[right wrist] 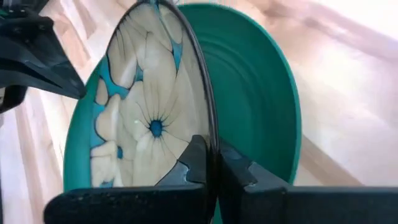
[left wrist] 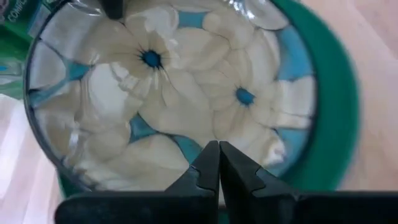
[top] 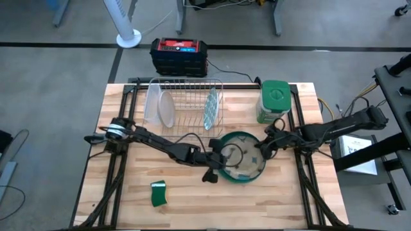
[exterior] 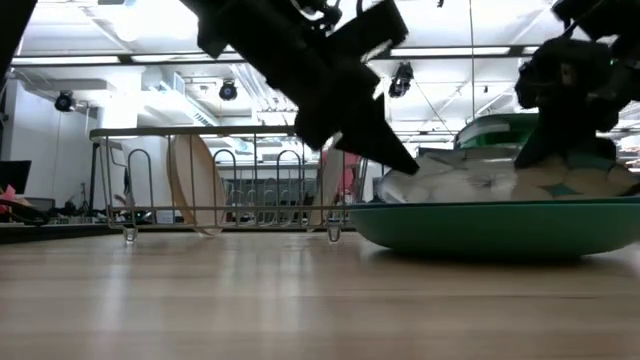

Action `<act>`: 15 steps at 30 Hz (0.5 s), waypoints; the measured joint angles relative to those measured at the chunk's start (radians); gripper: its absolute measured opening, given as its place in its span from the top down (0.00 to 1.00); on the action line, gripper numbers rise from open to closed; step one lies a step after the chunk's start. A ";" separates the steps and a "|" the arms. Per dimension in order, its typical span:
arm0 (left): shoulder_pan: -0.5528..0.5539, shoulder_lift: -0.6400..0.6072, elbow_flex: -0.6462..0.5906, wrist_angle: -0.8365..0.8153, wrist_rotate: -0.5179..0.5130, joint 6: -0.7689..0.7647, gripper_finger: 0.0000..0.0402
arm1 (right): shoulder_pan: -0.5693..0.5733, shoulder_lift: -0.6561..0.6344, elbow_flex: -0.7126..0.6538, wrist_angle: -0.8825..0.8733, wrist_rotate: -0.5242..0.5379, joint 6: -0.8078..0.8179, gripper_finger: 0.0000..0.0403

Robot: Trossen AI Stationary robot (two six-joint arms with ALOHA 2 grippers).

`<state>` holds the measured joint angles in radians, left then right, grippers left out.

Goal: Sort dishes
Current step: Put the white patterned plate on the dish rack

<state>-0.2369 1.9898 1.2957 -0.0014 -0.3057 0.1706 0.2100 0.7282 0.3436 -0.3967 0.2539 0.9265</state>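
A glassy plate with a cream-and-blue flower pattern [top: 244,157] lies over a teal plate [top: 241,180] at the table's middle right. My right gripper [right wrist: 210,146] is shut on the flowered plate's right rim. My left gripper [left wrist: 217,149] is shut, with its tips at the plate's left rim. In the rack [top: 186,96] at the far side, a whitish plate [top: 166,108] and a grey-green patterned plate [top: 211,109] stand on edge between the wires. My left gripper's shut fingertips [left wrist: 208,158] lie against the flowered plate just inside its left rim [left wrist: 186,171], slanting down from the table's left. Whether they press on it I cannot tell. My right gripper pinches the flowered plate's right rim [right wrist: 205,124] between its two fingers, one on the patterned face, one on the back. The fingers slant down from the table's right. That rim is raised off the teal plate [right wrist: 255,93].
A green lidded canister [top: 275,99] stands at the far right, close behind my right arm. A small green sponge [top: 158,193] lies near the front edge, left of the plates. A red-and-black box [top: 179,54] sits beyond the table's far edge.
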 joint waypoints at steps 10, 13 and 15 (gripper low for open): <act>-0.038 -0.117 0.001 -0.026 0.000 0.040 1.00 | 0.002 -0.052 0.166 -0.241 0.109 -0.031 1.00; -0.053 -0.145 0.002 -0.050 0.000 0.054 1.00 | 0.002 -0.041 0.222 -0.301 0.114 -0.040 1.00; -0.063 -0.171 0.002 -0.088 0.000 0.066 1.00 | 0.002 -0.033 0.264 -0.316 0.114 -0.044 1.00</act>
<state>-0.2995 1.8189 1.2972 -0.0892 -0.3060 0.2367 0.2119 0.6956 0.6081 -0.7130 0.3679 0.8828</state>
